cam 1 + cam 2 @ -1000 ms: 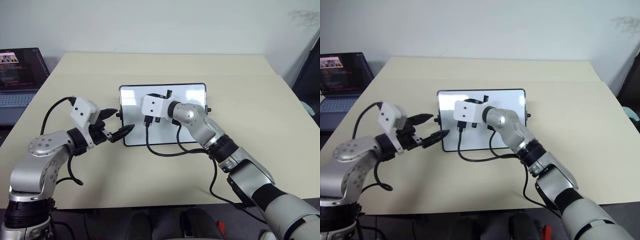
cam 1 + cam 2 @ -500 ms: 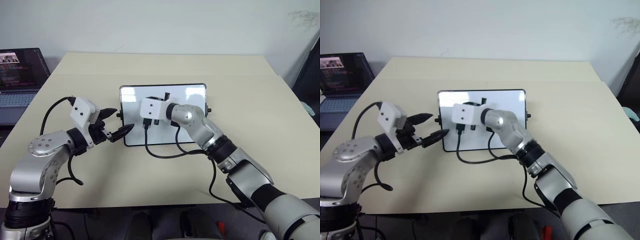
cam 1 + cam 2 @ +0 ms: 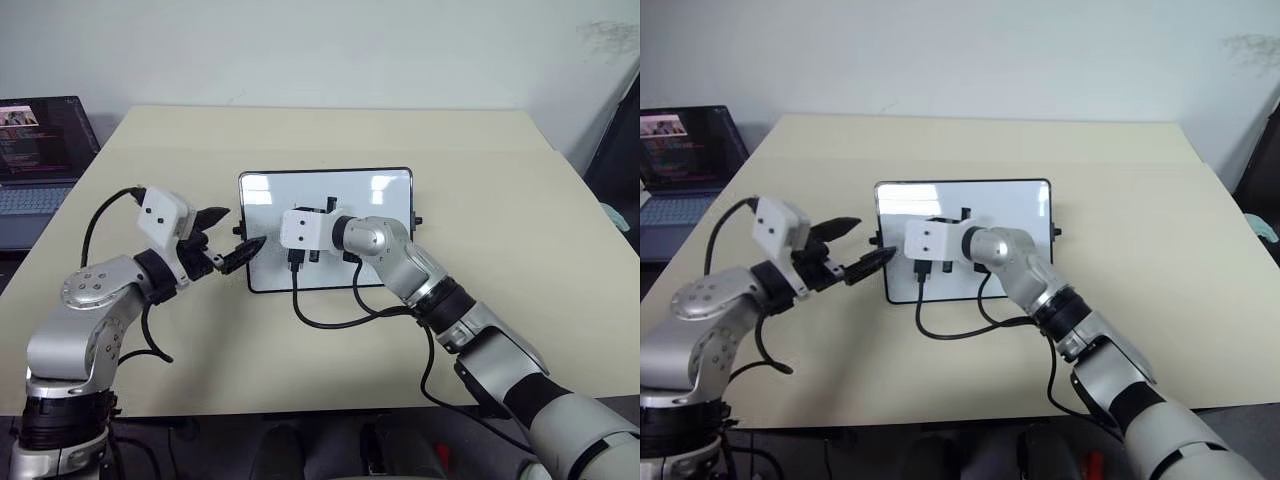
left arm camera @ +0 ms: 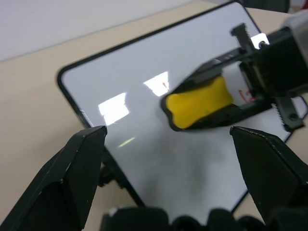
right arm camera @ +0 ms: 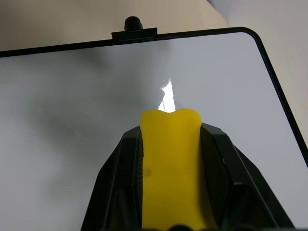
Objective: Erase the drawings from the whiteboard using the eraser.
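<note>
Yellow and pinched between black fingers, the eraser [image 5: 169,163] is gripped by the right claw [image 4: 226,103] at the middle of the whiteboard [image 3: 385,190], which stands upright on the beige surface [image 3: 520,250]. Faint red drawings [image 4: 248,95] show just beside the eraser. The left claw [image 3: 855,248] hangs open at the whiteboard's left edge, holding nothing.
</note>
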You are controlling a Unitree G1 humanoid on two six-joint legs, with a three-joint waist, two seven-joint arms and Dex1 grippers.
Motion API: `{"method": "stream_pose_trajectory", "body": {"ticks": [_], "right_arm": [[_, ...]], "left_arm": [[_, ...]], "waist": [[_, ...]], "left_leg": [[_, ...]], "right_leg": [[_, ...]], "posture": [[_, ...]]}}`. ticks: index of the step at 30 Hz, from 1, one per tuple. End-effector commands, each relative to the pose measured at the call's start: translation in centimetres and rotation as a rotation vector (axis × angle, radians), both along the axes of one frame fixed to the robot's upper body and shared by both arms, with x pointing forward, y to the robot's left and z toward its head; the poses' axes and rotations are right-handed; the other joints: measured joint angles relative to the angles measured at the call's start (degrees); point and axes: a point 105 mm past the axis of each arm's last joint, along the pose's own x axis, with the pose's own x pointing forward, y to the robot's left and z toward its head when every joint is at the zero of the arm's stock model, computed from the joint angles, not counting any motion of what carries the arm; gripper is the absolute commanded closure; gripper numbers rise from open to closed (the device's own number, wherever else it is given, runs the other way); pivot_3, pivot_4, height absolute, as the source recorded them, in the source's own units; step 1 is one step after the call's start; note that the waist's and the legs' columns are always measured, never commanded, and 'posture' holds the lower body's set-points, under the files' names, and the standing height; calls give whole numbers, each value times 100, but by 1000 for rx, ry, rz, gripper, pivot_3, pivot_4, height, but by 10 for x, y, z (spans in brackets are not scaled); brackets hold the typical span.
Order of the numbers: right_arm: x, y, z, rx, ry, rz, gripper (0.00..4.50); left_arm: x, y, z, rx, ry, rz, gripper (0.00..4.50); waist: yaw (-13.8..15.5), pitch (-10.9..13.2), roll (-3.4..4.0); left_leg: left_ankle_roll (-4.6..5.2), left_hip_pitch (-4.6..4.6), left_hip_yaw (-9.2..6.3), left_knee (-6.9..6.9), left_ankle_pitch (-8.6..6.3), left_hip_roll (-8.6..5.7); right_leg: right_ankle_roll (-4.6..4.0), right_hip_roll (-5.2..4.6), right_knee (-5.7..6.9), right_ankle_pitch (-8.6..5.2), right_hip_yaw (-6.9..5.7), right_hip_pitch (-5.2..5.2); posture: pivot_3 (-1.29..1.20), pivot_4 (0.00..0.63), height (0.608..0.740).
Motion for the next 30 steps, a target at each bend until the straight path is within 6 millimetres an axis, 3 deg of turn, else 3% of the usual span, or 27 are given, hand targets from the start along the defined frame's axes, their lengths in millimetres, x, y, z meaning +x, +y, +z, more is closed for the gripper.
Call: {"method": "stream_pose_trajectory", "body": {"ticks": [1, 7, 14, 17, 19, 23, 30], "right_arm": [[23, -23, 10, 17, -36, -130, 3182], [31, -41, 2, -8, -12, -175, 3182], [11, -41, -37, -119, 125, -116, 3182], [7, -42, -42, -145, 146, -103, 3182], [7, -41, -41, -144, 141, -100, 3182], [19, -32, -11, -53, 10, -132, 3182], [29, -26, 13, 25, -83, -159, 3183]], "left_arm": [[0, 2, 14, 1, -59, 4, 0], [-1, 0, 13, -1, -54, -3, 0], [-1, -1, 13, 0, -53, -10, 0], [-1, -1, 12, 1, -52, -12, 0], [-1, -1, 12, 2, -52, -12, 0], [-1, -1, 12, 2, -53, -12, 0], [-1, -1, 12, 1, -52, -8, 0]], "waist": [[3, 0, 0], [20, 0, -1], [19, -4, -4], [7, -3, -3], [6, -3, -3], [2, -3, -3], [7, -2, -2]], "left_leg": [[0, 0, 0, 0, 0, 0], [0, -3, 0, 1, 0, -2], [0, 0, -1, 0, 0, -1], [0, 11, -1, 0, 0, -1], [0, 28, -1, -1, 0, 0], [1, 39, 0, -1, 1, -1], [2, 35, 1, -1, 2, 0]], "right_leg": [[0, 0, 0, 0, 0, 0], [0, -3, -2, 1, 0, 1], [2, -2, -4, 0, 0, 4], [2, -2, -1, 0, 2, 11], [3, -2, 0, 0, 1, 25], [6, -1, 1, 1, 3, 33], [5, 1, -2, 4, 9, 29]], "posture": [[0, 150, 740], [0, 150, 740], [0, 150, 740], [0, 150, 740], [0, 150, 740], [0, 150, 740], [0, 150, 740]]}}
